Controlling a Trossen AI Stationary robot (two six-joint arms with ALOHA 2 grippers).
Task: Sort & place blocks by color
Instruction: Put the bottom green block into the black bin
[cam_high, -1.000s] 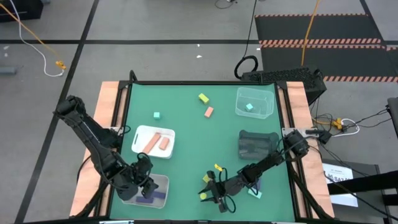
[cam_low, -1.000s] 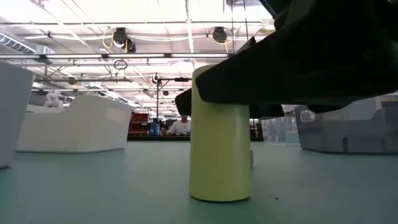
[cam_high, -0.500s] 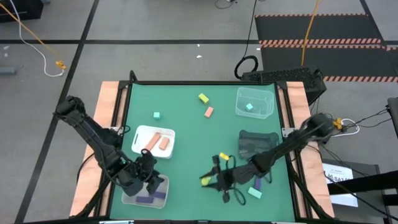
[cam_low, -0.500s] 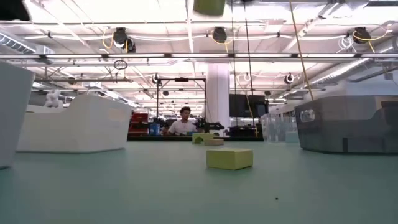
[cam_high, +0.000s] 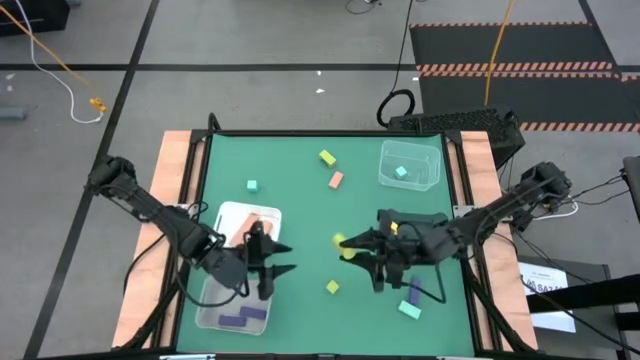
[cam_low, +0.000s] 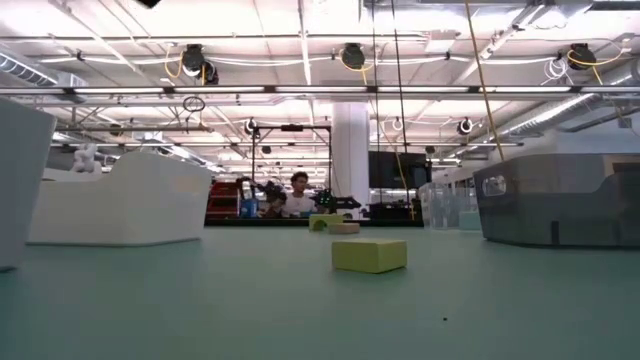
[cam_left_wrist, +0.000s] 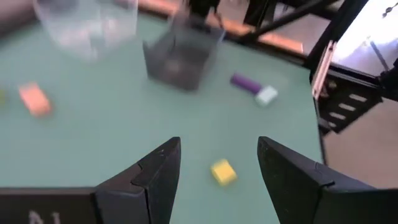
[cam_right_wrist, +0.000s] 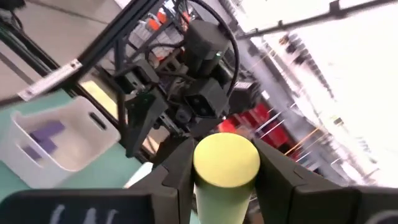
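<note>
My right gripper (cam_high: 350, 246) hangs over the table's middle, shut on a yellow cylinder (cam_right_wrist: 226, 163). My left gripper (cam_high: 272, 258) stands open and holds nothing, between the white tray (cam_high: 228, 212) with pink blocks and the clear tray (cam_high: 215, 300) with purple blocks (cam_high: 243, 320). A flat yellow block (cam_high: 332, 287) lies on the mat, seen also in the low view (cam_low: 370, 254) and the left wrist view (cam_left_wrist: 222, 172). A purple block (cam_high: 411, 296) and a mint block (cam_high: 409, 310) lie at the near right. Another yellow block (cam_high: 327, 158), a pink block (cam_high: 336, 180) and a mint cube (cam_high: 252, 186) lie farther back. My right gripper pinches the yellow cylinder's curved side (cam_right_wrist: 202, 186) between its two fingers, one on each side, below the cylinder's round end (cam_right_wrist: 226, 158). The fingers reach about level toward the table's left. The cylinder is lifted clear of the mat.
A dark tray (cam_high: 428, 222) stands just behind my right gripper. A clear tray (cam_high: 425, 158) with one mint block (cam_high: 401, 172) is at the far right. Open mat lies between the two grippers and toward the far left.
My right gripper has risen from the near edge with the yellow cylinder, which has left the mat, and has gone toward the far side while rolling. My left gripper has swung from over the clear tray toward the table's middle, rolled, and stayed open.
</note>
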